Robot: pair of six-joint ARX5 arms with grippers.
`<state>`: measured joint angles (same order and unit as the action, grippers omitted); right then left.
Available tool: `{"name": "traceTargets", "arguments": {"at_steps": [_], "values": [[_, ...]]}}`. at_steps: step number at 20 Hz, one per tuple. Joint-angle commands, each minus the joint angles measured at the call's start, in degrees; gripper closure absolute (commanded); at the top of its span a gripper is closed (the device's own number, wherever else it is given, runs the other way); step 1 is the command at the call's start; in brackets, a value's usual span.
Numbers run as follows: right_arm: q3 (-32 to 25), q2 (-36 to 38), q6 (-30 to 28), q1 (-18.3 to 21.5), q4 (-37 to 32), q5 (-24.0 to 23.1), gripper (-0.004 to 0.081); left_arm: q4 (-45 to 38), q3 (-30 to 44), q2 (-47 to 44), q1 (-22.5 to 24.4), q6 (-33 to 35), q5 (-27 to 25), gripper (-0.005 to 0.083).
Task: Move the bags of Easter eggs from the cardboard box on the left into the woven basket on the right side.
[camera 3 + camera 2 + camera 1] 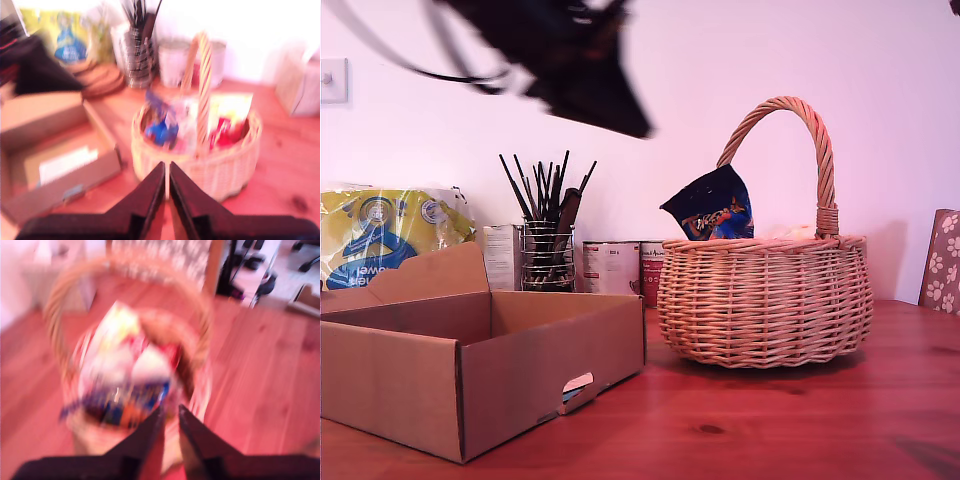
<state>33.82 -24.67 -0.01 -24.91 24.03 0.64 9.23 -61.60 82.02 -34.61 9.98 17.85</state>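
A dark blue bag of Easter eggs [712,208] pokes up from the woven basket [765,300] on the exterior view's right, beside the cardboard box [470,365] on its left, while my first gripper [169,415] and my second gripper [166,172] hang above the basket, jaws nearly together and holding nothing.

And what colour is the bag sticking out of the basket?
Dark blue with orange-red print, best in the exterior view.

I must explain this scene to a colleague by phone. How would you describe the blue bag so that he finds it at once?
Find the basket with the tall arched handle, on the exterior view's right of the box. The blue bag sticks up over its rim, on the side nearer the box. It is dark, glossy, with orange print, unlike the big yellow bag behind the box.
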Motion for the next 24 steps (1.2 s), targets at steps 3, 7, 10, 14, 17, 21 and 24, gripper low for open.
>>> {"name": "traceTargets", "arguments": {"at_steps": [3,7,10,14,17,21,24], "values": [[-1.2,-0.9,-0.2,3.1,-3.1,0.7,0.0780,-7.2,12.3,-13.1,4.5,-3.1,-1.8,0.0795],[-1.2,-1.0,-0.4,5.6,-4.5,6.4,0.0780,-9.1,23.5,-28.6,10.2,-6.1,-3.2,0.0795],[-1.2,-1.0,-0.7,5.6,-4.5,6.8,0.0780,-6.4,28.2,-41.1,12.1,-7.0,-6.7,0.0795],[-1.2,-0.9,-1.3,5.6,-4.3,6.3,0.0780,-1.3,28.6,-51.4,12.4,-7.0,-7.4,0.0795],[-1.2,-1.6,-1.3,5.6,-1.9,6.3,0.0780,1.0,28.6,-54.1,12.4,-7.0,-7.4,0.0795],[-1.2,-1.8,-1.3,5.6,1.8,6.3,0.0780,3.3,28.6,-54.0,12.4,-7.0,-7.4,0.0795],[-1.2,-1.8,-1.3,5.6,4.2,6.3,0.0780,6.1,28.6,-53.5,12.4,-7.0,-7.4,0.0795]]}}
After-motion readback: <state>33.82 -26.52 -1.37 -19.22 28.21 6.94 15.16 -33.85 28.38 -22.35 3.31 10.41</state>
